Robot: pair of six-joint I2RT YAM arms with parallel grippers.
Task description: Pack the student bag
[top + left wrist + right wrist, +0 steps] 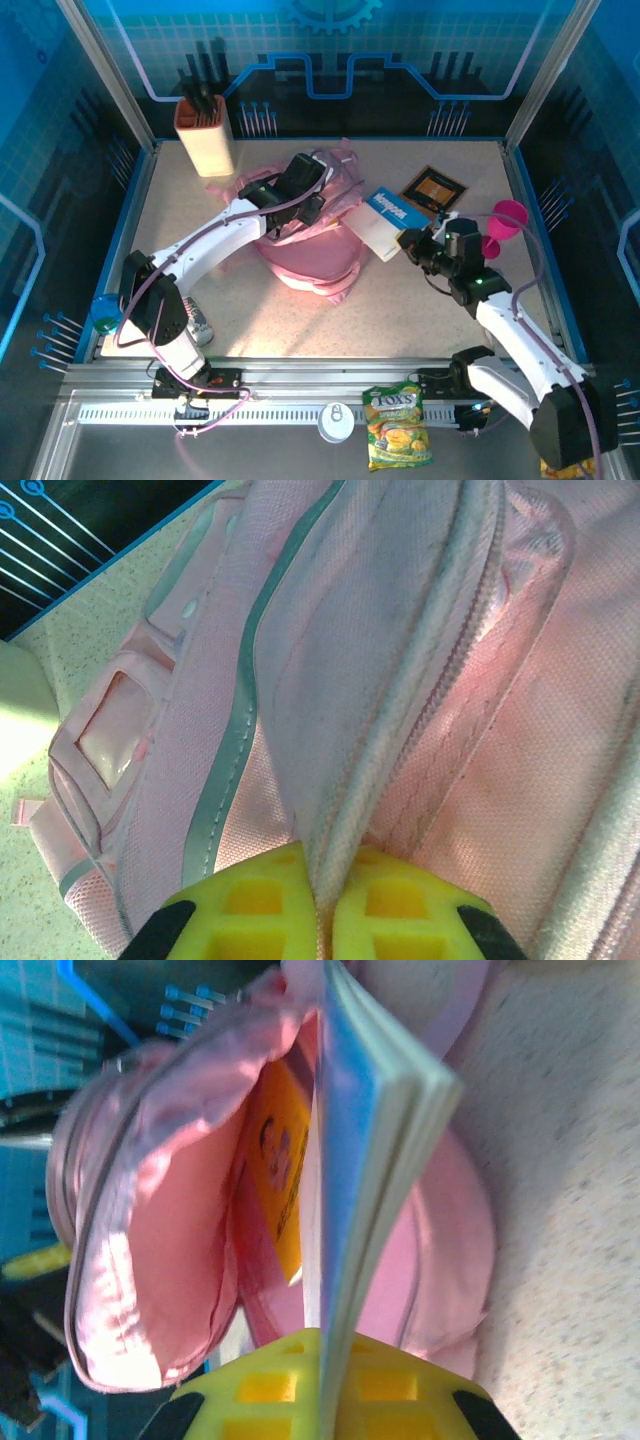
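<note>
The pink student bag (310, 262) lies mid-table with its mouth facing right. My left gripper (308, 205) is shut on the bag's zip edge (400, 740), the white zip tape pinched between its yellow fingers (250, 910), and it holds the flap up. My right gripper (415, 243) is shut on a blue-and-white book (388, 222), gripped by its edge (345, 1290) just right of the bag's opening. In the right wrist view the open pink bag (170, 1250) shows an orange item (280, 1170) inside.
A tan holder with dark tools (204, 132) stands at the back left. A dark orange-patterned card (433, 188) and a magenta cup (505, 225) lie at the right. A snack packet (398, 428) and a white round lid (336, 420) sit on the front rail.
</note>
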